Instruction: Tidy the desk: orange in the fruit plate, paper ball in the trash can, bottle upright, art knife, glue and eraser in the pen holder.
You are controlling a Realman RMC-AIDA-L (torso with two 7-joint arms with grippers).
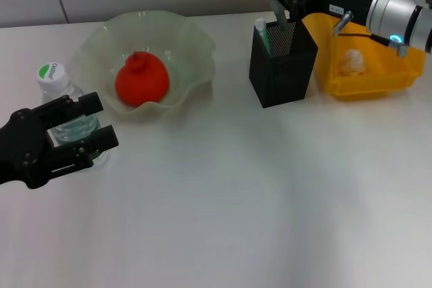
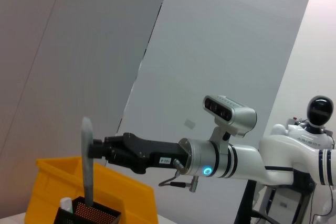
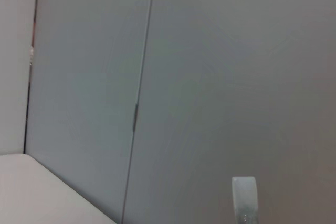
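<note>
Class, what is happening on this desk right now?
The right end effector holds a slim grey art knife upright, its lower end inside the black mesh pen holder. The left end effector is open and empty near the upright clear water bottle. The red-orange orange sits in the pale-green ruffled fruit plate; a paper ball lies in the yellow trash can.

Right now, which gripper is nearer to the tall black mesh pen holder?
Right. The right gripper hangs directly above the black mesh pen holder, holding a grey art knife into it; the left gripper is far away, near the clear bottle.
</note>
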